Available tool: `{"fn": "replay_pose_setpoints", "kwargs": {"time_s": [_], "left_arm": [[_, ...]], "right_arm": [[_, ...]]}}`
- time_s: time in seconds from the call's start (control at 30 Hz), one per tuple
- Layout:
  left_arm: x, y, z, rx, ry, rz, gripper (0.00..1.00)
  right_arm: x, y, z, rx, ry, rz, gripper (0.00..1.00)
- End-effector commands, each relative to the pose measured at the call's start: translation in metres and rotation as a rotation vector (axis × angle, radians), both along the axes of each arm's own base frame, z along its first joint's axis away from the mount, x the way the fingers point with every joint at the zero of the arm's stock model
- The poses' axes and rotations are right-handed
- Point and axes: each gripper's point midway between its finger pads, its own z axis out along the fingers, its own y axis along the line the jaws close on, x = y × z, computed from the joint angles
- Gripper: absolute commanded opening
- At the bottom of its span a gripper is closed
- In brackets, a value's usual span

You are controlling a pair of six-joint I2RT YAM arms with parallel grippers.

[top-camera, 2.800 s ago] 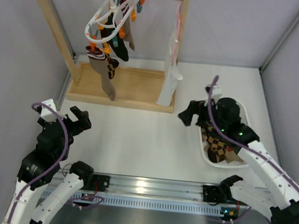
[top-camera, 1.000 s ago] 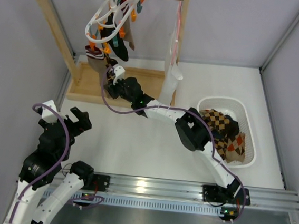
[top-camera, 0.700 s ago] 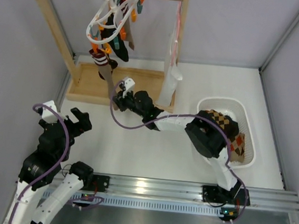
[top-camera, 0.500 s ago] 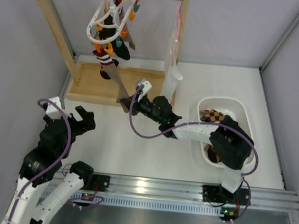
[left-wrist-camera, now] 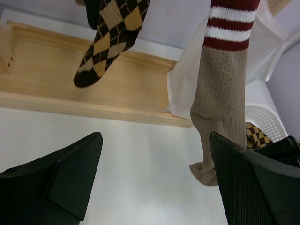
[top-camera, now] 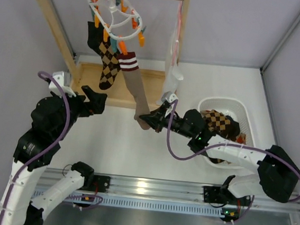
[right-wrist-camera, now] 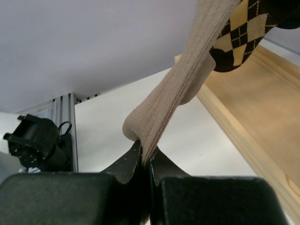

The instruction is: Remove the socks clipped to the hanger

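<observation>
The white ring hanger [top-camera: 118, 18] hangs by its hook from the wooden rail. Clipped to it are a black sock [top-camera: 94, 37], a diamond-checked sock [top-camera: 109, 64] [left-wrist-camera: 110, 33] and a tan sock [top-camera: 134, 87] [left-wrist-camera: 220, 98] with a red-and-white striped cuff. My right gripper [top-camera: 147, 117] [right-wrist-camera: 146, 157] is shut on the tan sock's toe. The sock runs taut and slanted from its clip down to the jaws. My left gripper [top-camera: 94, 99] [left-wrist-camera: 154, 180] stands wide open, with nothing between its fingers, raised in front of the frame and left of the tan sock.
The wooden frame's base [top-camera: 121, 86] [left-wrist-camera: 93, 89] lies under the hanger. A white cloth [top-camera: 172, 72] with a pink strap hangs at the rail's right end. A white basket [top-camera: 230, 104] at the right holds diamond-checked socks [top-camera: 221, 122].
The right arm swung from the basket to the hanger, shut on the tan sock's toe and drew it right and nearer. The hanger turned. The left arm rose toward the frame.
</observation>
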Motion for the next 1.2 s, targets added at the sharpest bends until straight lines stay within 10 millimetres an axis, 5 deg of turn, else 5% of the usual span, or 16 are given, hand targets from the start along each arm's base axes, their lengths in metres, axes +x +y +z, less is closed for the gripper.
{"fn": "replay_pose_setpoints", "kwargs": {"time_s": [0.0, 0.33, 0.63, 1.17], "left_arm": [[0.023, -0.018, 0.037, -0.011, -0.093, -0.055, 0.98], [0.049, -0.103, 0.104, -0.210, -0.232, -0.415, 0.98], [0.103, -0.095, 0.131, -0.216, -0.258, -0.255, 0.98], [0.159, -0.094, 0.120, -0.216, -0.201, -0.210, 0.88]], "right_arm": [[-0.017, -0.018, 0.023, 0.032, -0.008, 0.044, 0.00], [-0.023, -0.036, 0.034, 0.009, -0.006, 0.072, 0.00], [-0.026, -0.039, 0.033, -0.015, -0.016, 0.089, 0.00], [-0.024, -0.031, 0.038, -0.019, -0.020, 0.118, 0.00]]}}
